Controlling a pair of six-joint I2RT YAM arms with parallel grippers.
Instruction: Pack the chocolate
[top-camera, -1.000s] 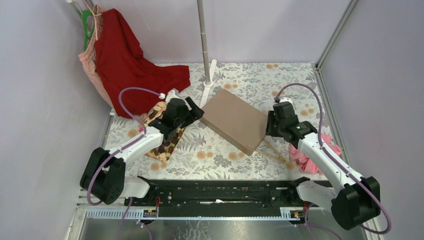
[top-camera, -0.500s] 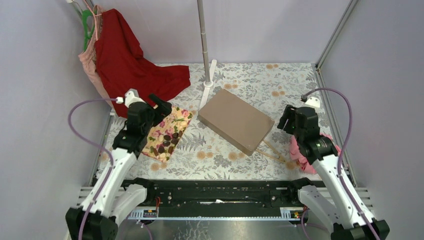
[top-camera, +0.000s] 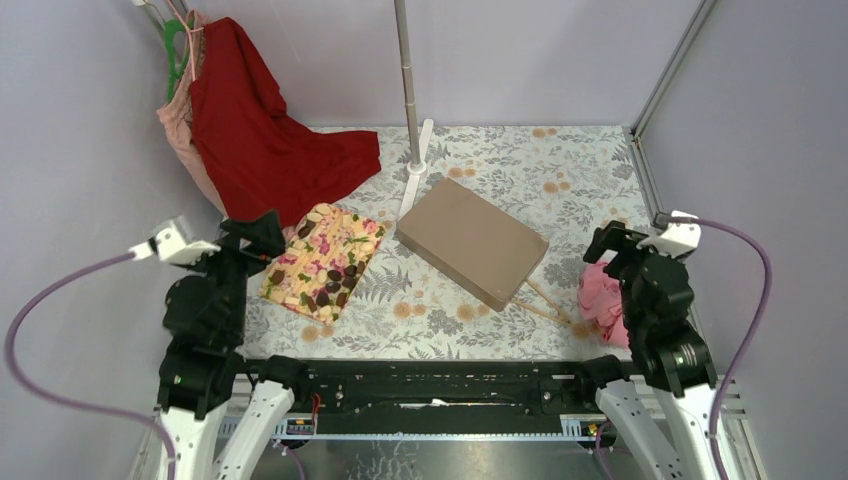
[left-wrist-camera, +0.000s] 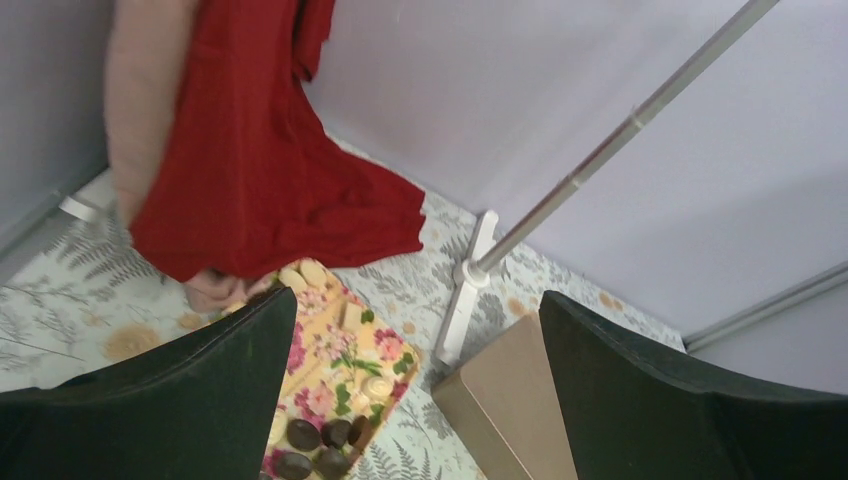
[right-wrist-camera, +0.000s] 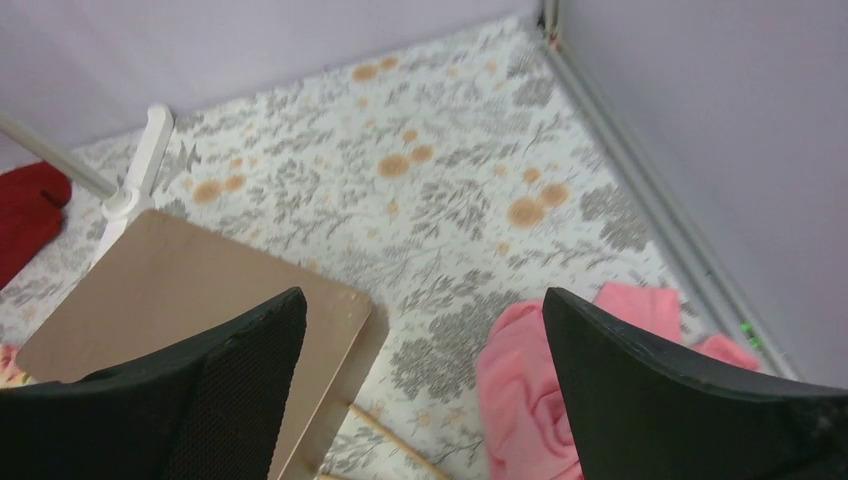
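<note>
The chocolate (top-camera: 335, 282) is several small dark brown pieces lying on a yellow floral tray (top-camera: 318, 248) left of centre, with pale round pieces beside them. In the left wrist view the chocolate (left-wrist-camera: 318, 437) shows at the tray's (left-wrist-camera: 345, 350) near end. My left gripper (top-camera: 260, 232) hangs open and empty above the tray's left edge; its view has the gripper (left-wrist-camera: 417, 298) framing tray and box. A closed brown box (top-camera: 470, 242) sits in the middle. My right gripper (top-camera: 612, 240) is open and empty, raised to the right of the box, and the gripper (right-wrist-camera: 422, 295) looks down on the box (right-wrist-camera: 180, 290).
A red garment (top-camera: 262, 130) hangs at the back left and drapes onto the table. A metal pole (top-camera: 407, 90) stands on a white base behind the box. A pink cloth (top-camera: 603, 300) and a thin wooden stick (top-camera: 545, 303) lie at the right. Walls close in on both sides.
Both arms have pulled back from the box toward the side walls and risen. The right gripper went from nearly shut to open. The left gripper left the tray area.
</note>
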